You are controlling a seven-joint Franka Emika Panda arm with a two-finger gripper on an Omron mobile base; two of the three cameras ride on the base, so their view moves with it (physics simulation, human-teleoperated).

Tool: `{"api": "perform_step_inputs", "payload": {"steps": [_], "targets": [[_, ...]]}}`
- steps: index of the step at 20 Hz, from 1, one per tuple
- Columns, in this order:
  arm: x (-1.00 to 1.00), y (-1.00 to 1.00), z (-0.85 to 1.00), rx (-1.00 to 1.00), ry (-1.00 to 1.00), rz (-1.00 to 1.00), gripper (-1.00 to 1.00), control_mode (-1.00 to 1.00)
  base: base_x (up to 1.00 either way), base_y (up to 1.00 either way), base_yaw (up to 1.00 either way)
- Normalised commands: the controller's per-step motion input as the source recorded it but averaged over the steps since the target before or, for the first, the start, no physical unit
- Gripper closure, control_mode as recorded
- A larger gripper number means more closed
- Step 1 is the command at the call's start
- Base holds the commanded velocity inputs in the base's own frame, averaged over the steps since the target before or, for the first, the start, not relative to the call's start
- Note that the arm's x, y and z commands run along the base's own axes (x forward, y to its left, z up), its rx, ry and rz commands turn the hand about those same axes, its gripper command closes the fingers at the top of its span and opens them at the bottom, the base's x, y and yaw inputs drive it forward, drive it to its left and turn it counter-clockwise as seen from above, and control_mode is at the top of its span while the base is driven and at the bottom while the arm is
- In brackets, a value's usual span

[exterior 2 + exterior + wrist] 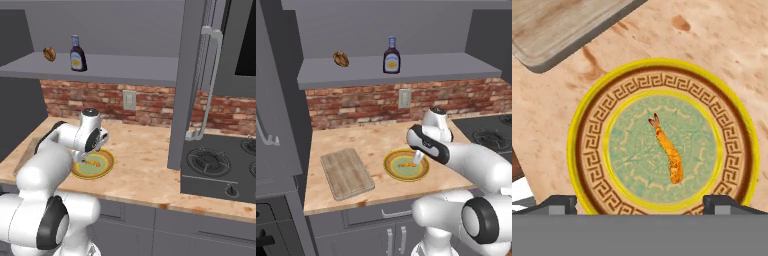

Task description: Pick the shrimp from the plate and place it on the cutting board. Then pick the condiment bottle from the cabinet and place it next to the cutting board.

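Note:
A tiny orange shrimp [667,148] lies in the pale green centre of the yellow-rimmed plate [592,135], also seen as an orange sliver [405,164] on the plate [392,167] on the counter. My gripper [639,202] hovers right above the plate with its jaws open wide and nothing between them; one pale finger [418,158] points down at the shrimp. The wooden cutting board [346,173] lies left of the plate, its corner visible [557,30] in the hand view. The dark condiment bottle [391,56] stands upright on the grey cabinet shelf [421,67].
A round brown lump [341,59] sits on the shelf left of the bottle. A brick wall with a socket [404,98] backs the counter. A black stove [220,165] lies to the right, beside a tall grey panel with a handle [207,80].

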Motion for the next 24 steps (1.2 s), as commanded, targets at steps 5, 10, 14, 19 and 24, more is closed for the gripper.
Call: {"api": "perform_step_inputs", "payload": {"steps": [5, 10, 14, 19, 24], "targets": [[0.07, 0.06, -0.06, 0.0, 0.1, 0.01, -1.0, -1.0, 0.0, 0.0, 0.0], [0.07, 0.05, -0.23, 0.0, 0.0, 0.03, -1.0, -1.0, 0.0, 0.0, 0.0], [0.12, 0.05, -0.31, 0.0, 0.0, 0.03, -1.0, -1.0, 0.0, 0.0, 0.0], [0.19, 0.04, -0.28, 0.0, -0.02, 0.02, -1.0, -1.0, 0.0, 0.0, 0.0], [0.22, 0.06, -0.23, 0.0, 0.0, 0.02, -1.0, -1.0, 0.0, 0.0, 0.0]]}}
